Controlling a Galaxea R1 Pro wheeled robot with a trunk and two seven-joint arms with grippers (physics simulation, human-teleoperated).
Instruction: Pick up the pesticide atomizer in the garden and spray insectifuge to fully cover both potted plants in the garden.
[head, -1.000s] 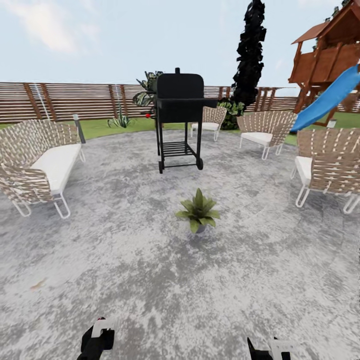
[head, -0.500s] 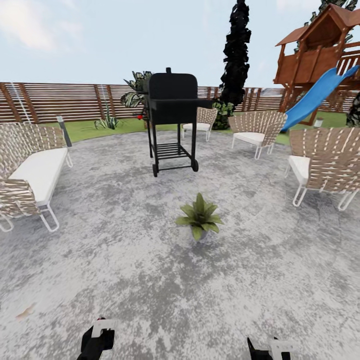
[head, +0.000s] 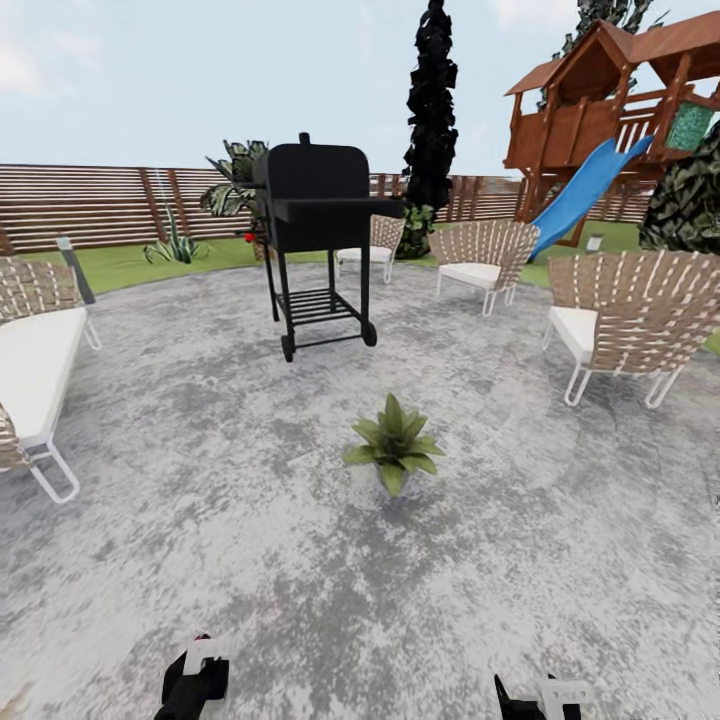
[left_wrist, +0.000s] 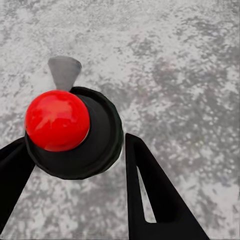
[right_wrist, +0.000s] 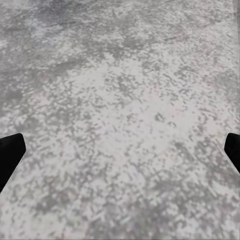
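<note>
One potted plant (head: 393, 448) is seen standing on the grey patio (head: 300, 560), in front of the black grill (head: 315, 240). The pesticide atomizer (left_wrist: 70, 130) is clamped in the left claw (left_wrist: 75, 160). The right claw (right_wrist: 120, 150) is spread wide above the paving.

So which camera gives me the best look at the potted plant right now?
The head view: the plant stands whole on the grey patio, ahead of the robot and in front of the black grill. The left wrist view looks at patio and a red-topped object, the right wrist view at patio.
</note>
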